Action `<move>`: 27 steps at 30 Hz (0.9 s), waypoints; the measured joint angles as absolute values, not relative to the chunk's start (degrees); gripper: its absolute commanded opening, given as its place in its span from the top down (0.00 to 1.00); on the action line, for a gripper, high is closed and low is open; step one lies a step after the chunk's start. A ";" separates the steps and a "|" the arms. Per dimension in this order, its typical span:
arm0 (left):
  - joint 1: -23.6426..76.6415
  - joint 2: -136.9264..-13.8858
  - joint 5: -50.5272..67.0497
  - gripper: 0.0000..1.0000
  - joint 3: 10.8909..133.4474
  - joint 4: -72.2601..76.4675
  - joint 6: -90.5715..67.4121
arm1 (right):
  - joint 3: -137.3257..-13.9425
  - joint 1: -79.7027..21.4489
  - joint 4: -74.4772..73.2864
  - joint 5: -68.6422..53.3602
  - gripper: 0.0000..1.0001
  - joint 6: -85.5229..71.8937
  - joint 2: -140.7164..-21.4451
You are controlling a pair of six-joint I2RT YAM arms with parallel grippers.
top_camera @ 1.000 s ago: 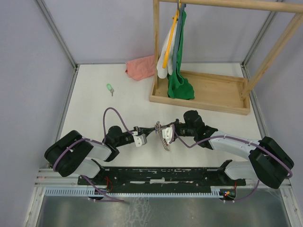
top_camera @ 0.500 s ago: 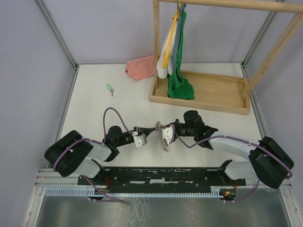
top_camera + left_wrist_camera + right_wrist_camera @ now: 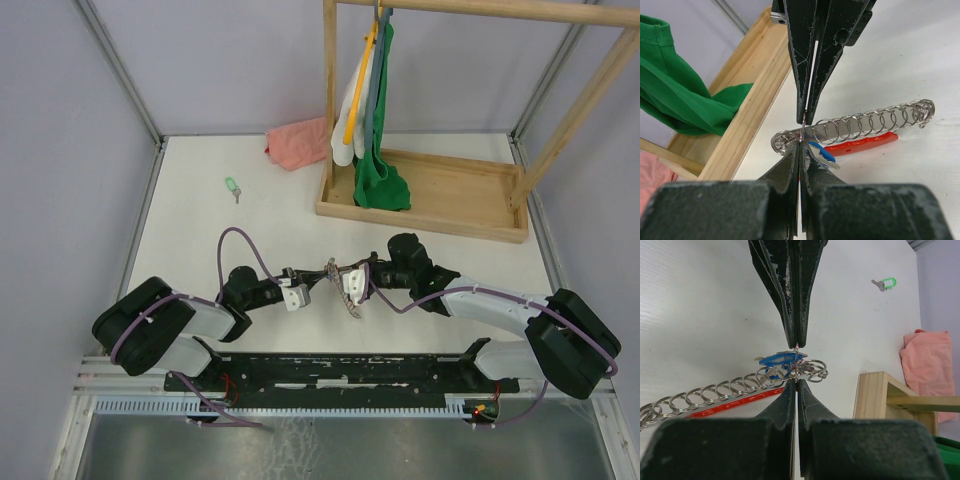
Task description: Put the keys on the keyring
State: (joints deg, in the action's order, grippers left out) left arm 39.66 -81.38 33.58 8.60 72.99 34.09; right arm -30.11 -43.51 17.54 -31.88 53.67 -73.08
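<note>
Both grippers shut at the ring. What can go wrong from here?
1. The left gripper and right gripper pinch the keyring at one ring, tips nearly touching: it might slip out, or they collide.
2. The blue key sits at that pinch; unclear if threaded, so it may drop.
3. The green key lies far off; fetching it means letting go.

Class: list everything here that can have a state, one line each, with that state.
left gripper: shut on the keyring.
right gripper: shut on the keyring, facing the left.
keyring: pinched at its ring end by both grippers.
blue key: at the ring end; threaded or not, cannot tell.
green key: loose on the table, off the ring.
pink cloth: crumpled.
green garment: hanging, bottom bunched on the rack base.
</note>
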 measured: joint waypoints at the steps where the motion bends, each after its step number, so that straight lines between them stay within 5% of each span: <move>1: 39.66 -81.12 33.56 0.97 8.60 72.69 34.09 | -30.09 -43.51 17.52 -31.86 0.99 53.67 -73.08; 27: 39.68 -79.77 33.19 0.97 8.60 71.26 34.09 | -29.71 -43.51 16.91 -31.05 0.99 53.80 -72.25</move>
